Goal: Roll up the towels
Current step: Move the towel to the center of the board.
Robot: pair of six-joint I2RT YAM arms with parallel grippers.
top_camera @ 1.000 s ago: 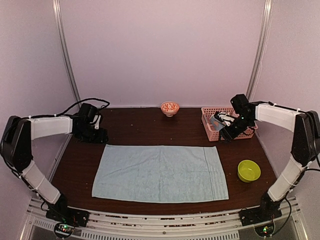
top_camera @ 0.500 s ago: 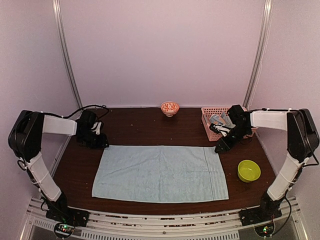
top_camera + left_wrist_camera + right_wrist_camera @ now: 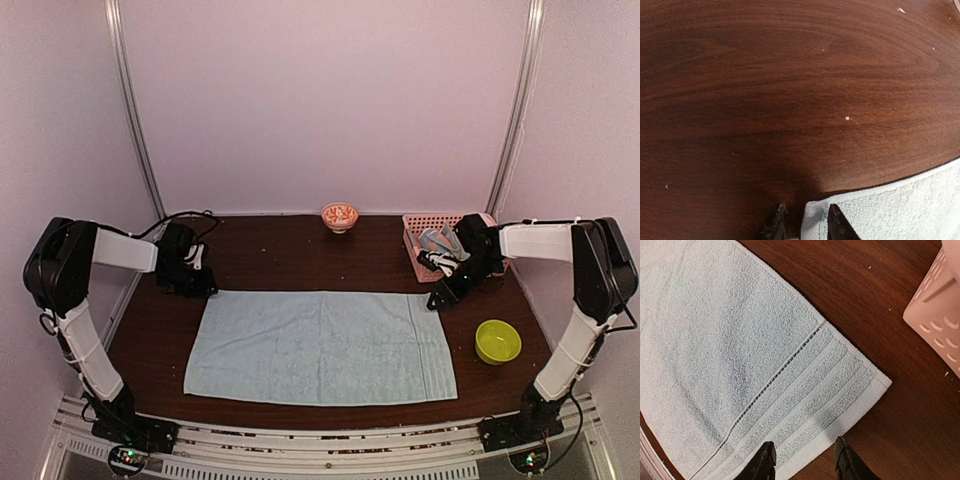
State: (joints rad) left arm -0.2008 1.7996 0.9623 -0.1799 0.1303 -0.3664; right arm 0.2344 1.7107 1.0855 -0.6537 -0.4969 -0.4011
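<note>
Plain light-blue towel [image 3: 320, 345] lies spread flat across the middle of the dark tabletop [image 3: 300, 260], long side running left to right. Left end effector [image 3: 205, 288] is down at the towel's far-left corner, and the wrist view shows its fingertips [image 3: 837, 225] set narrowly apart, the corner sitting between them with a sliver of gap, not pinched. Right end effector [image 3: 437, 298] is low at the far-right corner, jaws partly spread and straddling the striped hem, just beside the pink basket [image 3: 415, 255]. Lime-green bowl [image 3: 497, 341] sits off the towel's right edge.
</note>
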